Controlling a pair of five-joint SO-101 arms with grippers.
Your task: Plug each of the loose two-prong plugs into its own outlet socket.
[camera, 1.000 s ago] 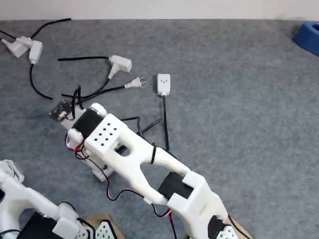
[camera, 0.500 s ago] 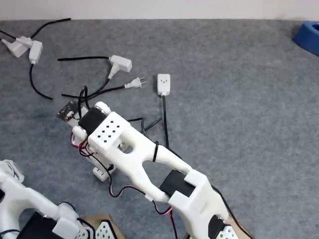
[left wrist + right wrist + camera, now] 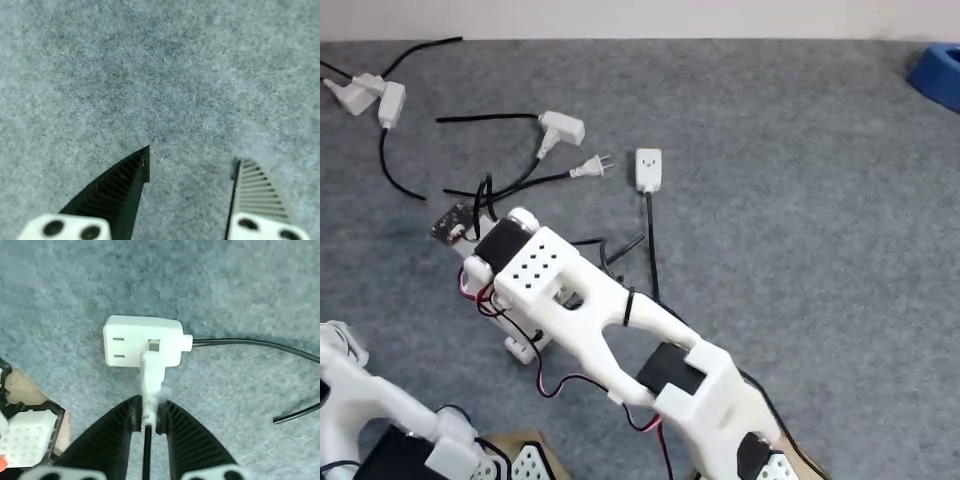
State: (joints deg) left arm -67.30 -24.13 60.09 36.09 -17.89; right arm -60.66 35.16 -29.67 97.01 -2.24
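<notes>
Right gripper (image 3: 148,402) pinched on the small white plug (image 3: 150,371), its nose over the outlet block (image 3: 125,342).
Light, hard, slick plastic on a springy cord (image 3: 146,447) (it'll tug sideways), so I'd grip the body squarely; left gripper (image 3: 191,156) hangs spread over carpet (image 3: 150,60).

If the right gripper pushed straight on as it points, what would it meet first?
Likely the white rectangular outlet block, directly ahead of the white plug the right gripper holds; contact unclear.

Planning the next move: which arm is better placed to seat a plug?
Right. The right gripper is shut on a white plug whose tip meets the outlet block; the left gripper is open over carpet.
</notes>
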